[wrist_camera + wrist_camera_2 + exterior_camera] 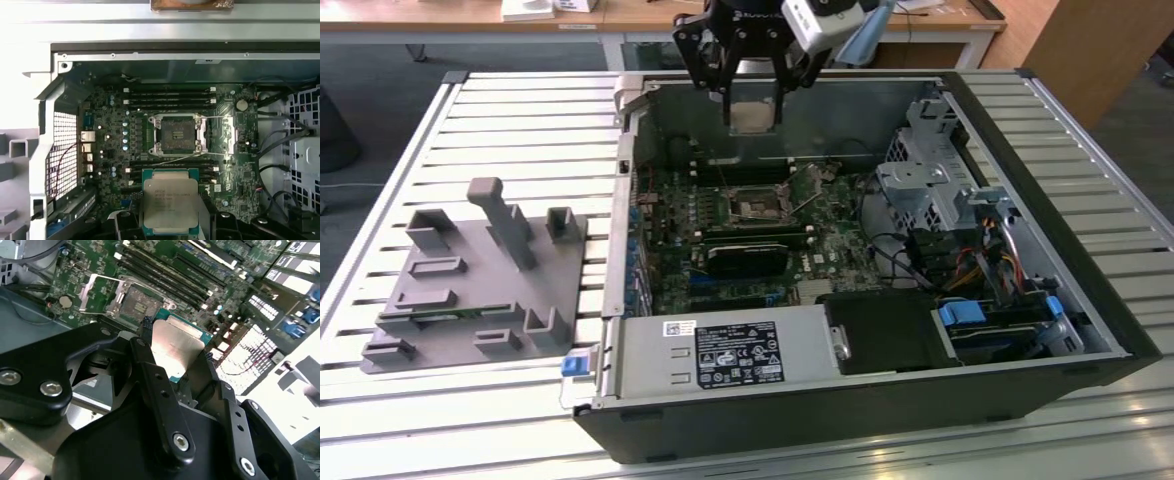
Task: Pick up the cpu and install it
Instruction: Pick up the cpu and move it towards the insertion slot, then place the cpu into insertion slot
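Observation:
The cpu [751, 117] is a flat square chip with a silver-grey top, and it hangs above the far side of the open computer case. My gripper [753, 122] is shut on it, one black finger on each side. In the second wrist view the cpu [176, 347] sits between the fingers [150, 372] with its green rim showing. In the first wrist view the cpu [170, 201] hovers short of the open socket [177, 135] on the motherboard. The socket [758, 205] has its metal frame flipped open and nothing in it.
The black case [854, 400] lies on its side on a slatted metal table [520, 130]. Inside are memory slots [170, 96], a silver drive cage [927, 190], cables and a power supply [734, 355]. A grey fixture block [474, 285] stands at the exterior view's left.

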`<state>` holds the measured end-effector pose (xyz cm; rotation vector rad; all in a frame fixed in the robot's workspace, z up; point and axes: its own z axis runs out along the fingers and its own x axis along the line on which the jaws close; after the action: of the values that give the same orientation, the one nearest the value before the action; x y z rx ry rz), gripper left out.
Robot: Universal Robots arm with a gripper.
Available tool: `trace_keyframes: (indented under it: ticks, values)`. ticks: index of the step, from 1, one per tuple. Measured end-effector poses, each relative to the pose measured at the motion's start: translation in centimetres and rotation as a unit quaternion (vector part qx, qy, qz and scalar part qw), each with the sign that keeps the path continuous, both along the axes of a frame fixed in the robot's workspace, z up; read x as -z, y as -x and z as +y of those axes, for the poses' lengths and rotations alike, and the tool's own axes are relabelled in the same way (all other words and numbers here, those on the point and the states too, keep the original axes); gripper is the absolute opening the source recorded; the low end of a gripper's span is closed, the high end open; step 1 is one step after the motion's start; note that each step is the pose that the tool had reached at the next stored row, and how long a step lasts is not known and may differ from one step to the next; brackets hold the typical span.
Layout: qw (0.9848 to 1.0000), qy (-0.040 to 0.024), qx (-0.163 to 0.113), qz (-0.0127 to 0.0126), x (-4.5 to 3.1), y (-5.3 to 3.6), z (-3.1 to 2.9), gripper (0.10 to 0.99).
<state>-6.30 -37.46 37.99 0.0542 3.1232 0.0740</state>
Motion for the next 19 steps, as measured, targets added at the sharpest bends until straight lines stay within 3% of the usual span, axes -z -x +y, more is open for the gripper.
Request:
trace_keyframes:
  ticks: [15,19]
  values:
    - [1.0000,0.0000,0.000,-0.0012,0.27,-3.70,1.67,0.525]
    - [1.0000,0.0001,0.000,-0.0012,0.28,-3.80,1.66,0.525]
